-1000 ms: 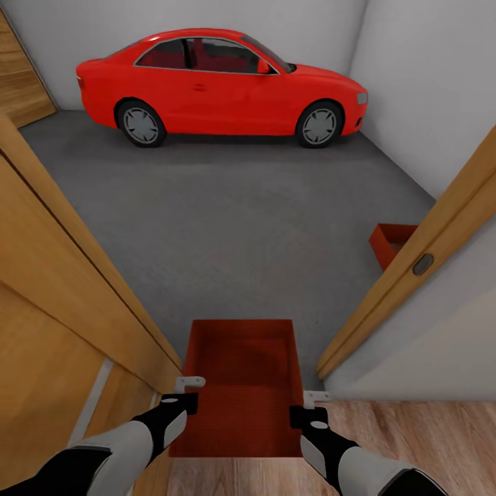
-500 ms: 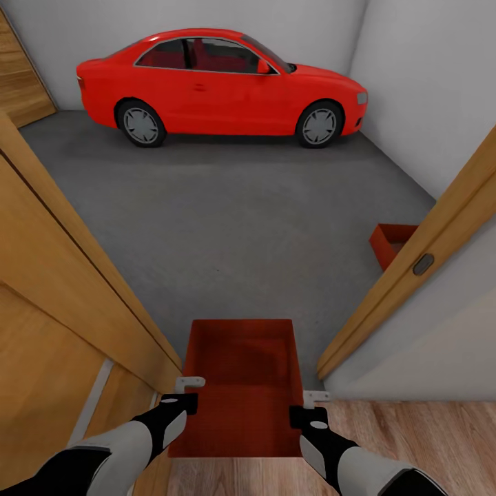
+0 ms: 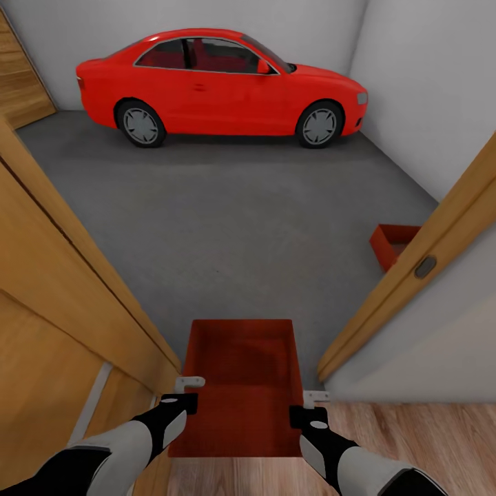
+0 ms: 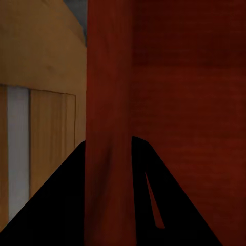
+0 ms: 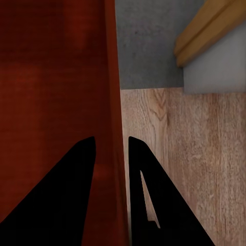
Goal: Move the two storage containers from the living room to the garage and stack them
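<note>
I hold a red-orange storage container (image 3: 241, 379) in front of me in the doorway, open side up. My left gripper (image 3: 187, 387) is shut on its left wall (image 4: 110, 102); my right gripper (image 3: 313, 403) is shut on its right wall (image 5: 114, 102). In each wrist view the two dark fingers straddle the wall. A second storage container (image 3: 391, 242) lies on the garage's dark grey concrete floor (image 3: 234, 220) at the right, partly hidden by the door frame. I am at the threshold, with light wood planks (image 3: 427, 441) under me.
A red coupe car (image 3: 220, 86) is parked along the garage's far wall. An open wooden door (image 3: 62, 303) stands close on the left, and the right door frame (image 3: 413, 262) with a white wall lies close on the right. The gap between them is narrow.
The head view has shifted very slightly, with the door frames sliding a little outward. The held container and both grippers keep their places in the picture.
</note>
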You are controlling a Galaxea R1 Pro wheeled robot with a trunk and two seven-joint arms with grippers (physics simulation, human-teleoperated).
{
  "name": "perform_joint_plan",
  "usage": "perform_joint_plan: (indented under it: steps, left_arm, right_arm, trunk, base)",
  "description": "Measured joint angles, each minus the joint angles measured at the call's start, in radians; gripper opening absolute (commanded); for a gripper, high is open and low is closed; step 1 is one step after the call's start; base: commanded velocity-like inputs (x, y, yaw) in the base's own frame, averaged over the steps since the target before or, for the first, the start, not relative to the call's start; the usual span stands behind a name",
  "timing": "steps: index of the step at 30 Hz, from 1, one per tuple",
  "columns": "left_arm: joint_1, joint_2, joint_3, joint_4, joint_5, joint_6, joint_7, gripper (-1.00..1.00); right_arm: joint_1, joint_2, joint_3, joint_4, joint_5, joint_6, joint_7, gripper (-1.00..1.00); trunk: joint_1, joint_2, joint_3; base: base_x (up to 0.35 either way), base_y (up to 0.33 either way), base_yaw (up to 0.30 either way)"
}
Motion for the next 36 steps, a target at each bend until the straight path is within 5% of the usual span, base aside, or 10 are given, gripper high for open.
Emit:
perform_joint_plan:
  steps: [36]
  left_arm:
    - [0.0,0.0,0.002,0.0,-0.002,-0.001,0.0,-1.0]
  right_arm:
    - [0.0,0.0,0.001,0.0,0.0,0.0,0.0,-1.0]
  trunk:
    - [0.0,0.0,0.0]
  base:
    - [0.319,0.0,0.0]
